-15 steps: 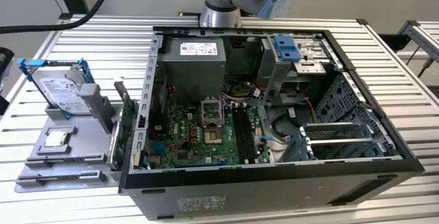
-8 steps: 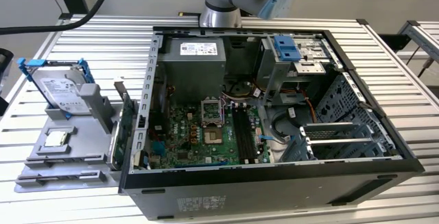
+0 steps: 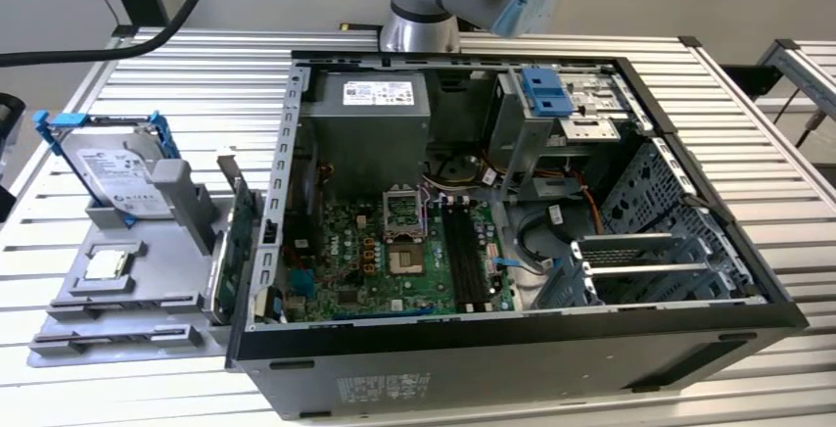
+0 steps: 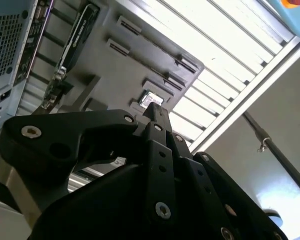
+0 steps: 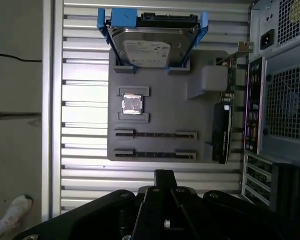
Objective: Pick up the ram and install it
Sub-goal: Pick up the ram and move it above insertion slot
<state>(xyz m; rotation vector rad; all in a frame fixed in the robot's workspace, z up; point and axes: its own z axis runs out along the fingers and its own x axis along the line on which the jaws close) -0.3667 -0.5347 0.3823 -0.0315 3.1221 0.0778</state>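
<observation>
Above the table (image 5: 90,165), just off the gray tray (image 5: 174,107), your gripper (image 5: 164,174) hangs clenched on nothing. You can't pick out the ram surely. The tray's long holders (image 5: 185,135) lie crosswise just ahead.

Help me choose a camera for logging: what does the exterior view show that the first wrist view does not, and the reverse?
Particular to the exterior view: the inside of the case, with the green motherboard, its black slots, the power supply, and the arm above. Particular to the first wrist view: the gripper, jaws together and empty, and the case's rear panel. Both share the grey tray with the hard drive in its blue bracket, the processor chip, and the card standing on edge beside the case.
</observation>
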